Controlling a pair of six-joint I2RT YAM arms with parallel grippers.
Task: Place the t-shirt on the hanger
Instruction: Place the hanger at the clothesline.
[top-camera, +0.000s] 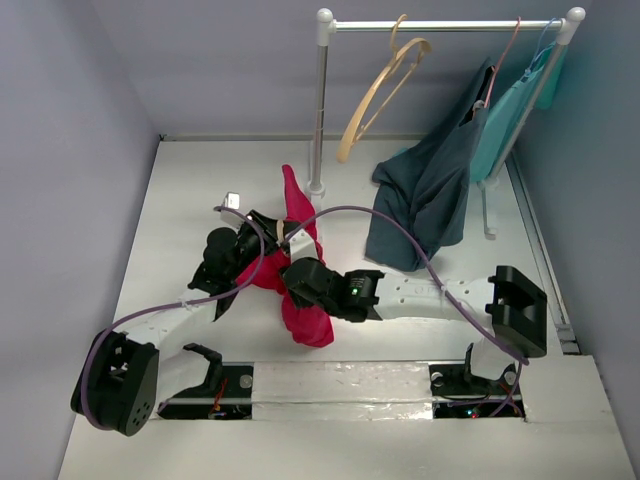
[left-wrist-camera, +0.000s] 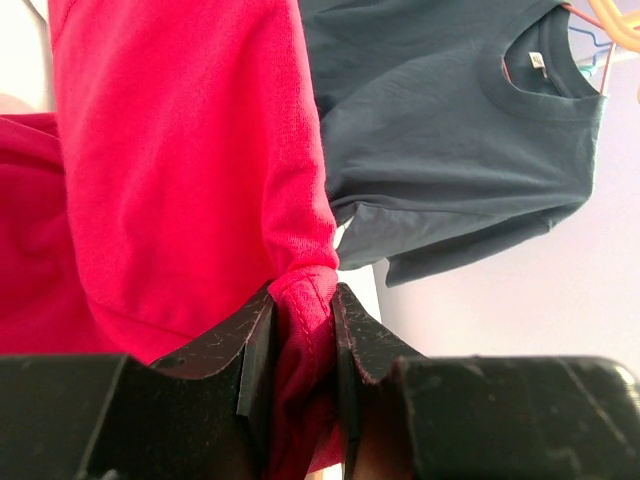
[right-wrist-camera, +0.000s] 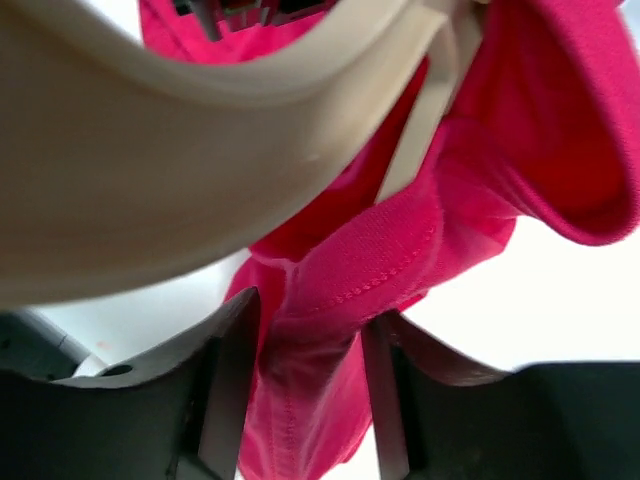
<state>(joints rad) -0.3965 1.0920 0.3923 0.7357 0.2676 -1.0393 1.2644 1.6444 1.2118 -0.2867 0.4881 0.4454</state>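
The crimson t-shirt (top-camera: 300, 300) hangs bunched between both grippers above the table's middle. My left gripper (top-camera: 268, 236) is shut on a fold of the t-shirt (left-wrist-camera: 180, 170), which shows pinched between its jaws in the left wrist view (left-wrist-camera: 303, 335). My right gripper (top-camera: 297, 277) is closing on a seamed edge of the t-shirt (right-wrist-camera: 390, 260), which lies between its jaws (right-wrist-camera: 305, 345). A pale wooden hanger (right-wrist-camera: 150, 170) crosses close above the right gripper with the red cloth around it. Only a tan bit of it (top-camera: 282, 232) shows from above.
A second tan hanger (top-camera: 385, 85) hangs on the white rail (top-camera: 440, 25). The rack post (top-camera: 320, 110) stands just behind the t-shirt. A navy garment (top-camera: 425, 195) on a thin pink hanger (top-camera: 505, 55) and a teal garment (top-camera: 515, 105) hang at the right.
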